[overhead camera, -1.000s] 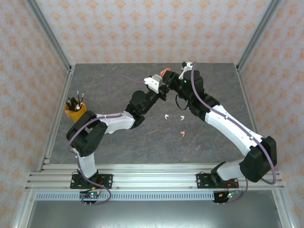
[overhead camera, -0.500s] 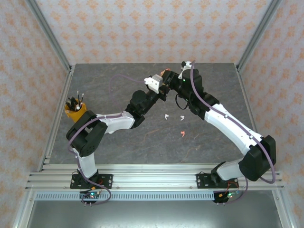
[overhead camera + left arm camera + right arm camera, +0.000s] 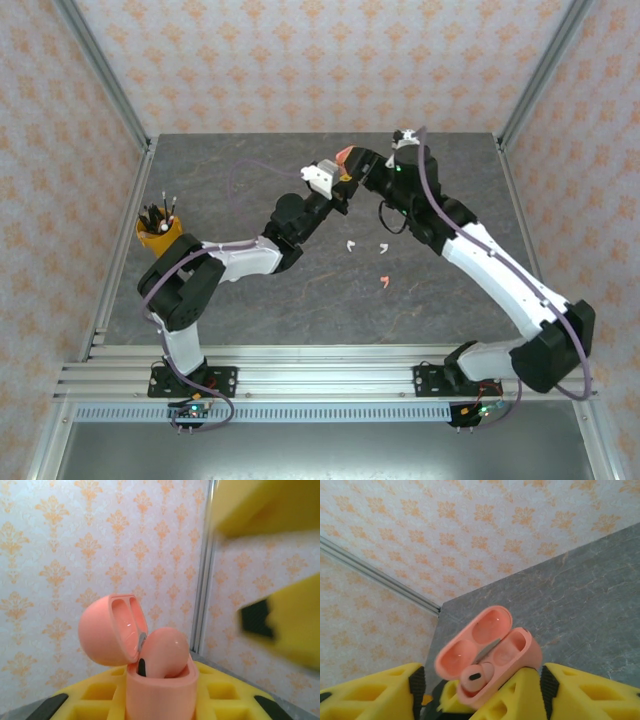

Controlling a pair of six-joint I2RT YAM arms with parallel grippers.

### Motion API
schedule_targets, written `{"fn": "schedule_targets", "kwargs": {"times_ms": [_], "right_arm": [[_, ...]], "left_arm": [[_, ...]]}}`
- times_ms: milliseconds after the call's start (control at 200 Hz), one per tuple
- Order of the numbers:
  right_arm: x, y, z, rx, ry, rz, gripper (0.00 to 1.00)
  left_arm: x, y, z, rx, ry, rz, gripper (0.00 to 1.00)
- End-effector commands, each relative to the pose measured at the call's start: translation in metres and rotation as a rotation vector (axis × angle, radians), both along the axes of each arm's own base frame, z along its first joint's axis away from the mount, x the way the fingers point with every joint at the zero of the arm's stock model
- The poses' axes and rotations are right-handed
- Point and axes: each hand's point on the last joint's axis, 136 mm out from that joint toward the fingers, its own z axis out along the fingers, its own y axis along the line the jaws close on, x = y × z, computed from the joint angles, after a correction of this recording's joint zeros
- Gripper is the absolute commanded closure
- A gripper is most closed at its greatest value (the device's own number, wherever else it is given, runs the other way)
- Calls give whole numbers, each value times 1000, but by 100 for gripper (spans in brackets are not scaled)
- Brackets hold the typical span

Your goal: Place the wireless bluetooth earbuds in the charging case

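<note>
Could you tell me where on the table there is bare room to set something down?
Bare: the back-left corner behind the cup; the right side beyond the right arm; the near strip between the earbuds and the front rail. Crowded: centre back, around the raised case.

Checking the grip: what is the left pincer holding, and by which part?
Left pincer holds the pink charging case by its lower body, lid open.
</note>
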Motion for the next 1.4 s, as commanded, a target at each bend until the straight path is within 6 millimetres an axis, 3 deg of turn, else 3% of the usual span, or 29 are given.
{"fn": "schedule_targets", "kwargs": {"times_ms": [0,75,195,470,565,666,886,1116,1396], "right_arm": [[-26,-34,37,31,-43,-81,33],[-38,-51,30,13,-9,-128,31],[-50,-66,-5,-67,107,-172,31],[-76,-97,-133,-287,525,-286,31],[-81,-94,-175,-380,653,-258,31],[-86,-87,-207,-476,739,-173,31],[-98,-97,-253,-716,877,-68,34],[-109,-82,-287,-747,987,79,40],[-110,-77,-316,-773,1049,109,44]], "left_arm": [[-17,11,33,-26,-88,11,100],[-23,16,33,-10,-92,12,100],[-31,24,35,4,-93,12,100],[-48,49,43,37,-110,34,100],[-51,58,47,35,-117,42,100],[-56,65,51,34,-120,48,100],[-68,75,59,33,-123,50,100],[-74,80,62,29,-124,49,100],[-76,81,63,18,-120,47,100]]}}
